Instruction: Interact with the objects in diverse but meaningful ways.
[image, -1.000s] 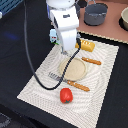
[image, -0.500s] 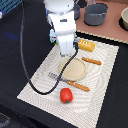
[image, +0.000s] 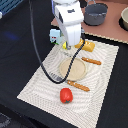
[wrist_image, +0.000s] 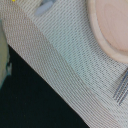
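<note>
Arm low over far edge of placemat (image: 45, 82), gripper hidden behind its body; whether spread or clenched, cannot tell. Red fruit (image: 66, 95) untouched on mat's near edge. Bread loaf (image: 88, 46) and carton (image: 54, 36) beside arm. Plate (image: 74, 68) bare. Judgement: nothing visibly grasped, interaction mostly ahead.

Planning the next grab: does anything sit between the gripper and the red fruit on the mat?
Yes. The beige plate lies on the placemat between the arm and the red fruit, with an orange-handled utensil beside it. Both lie low; the gripper itself is hidden.
</note>
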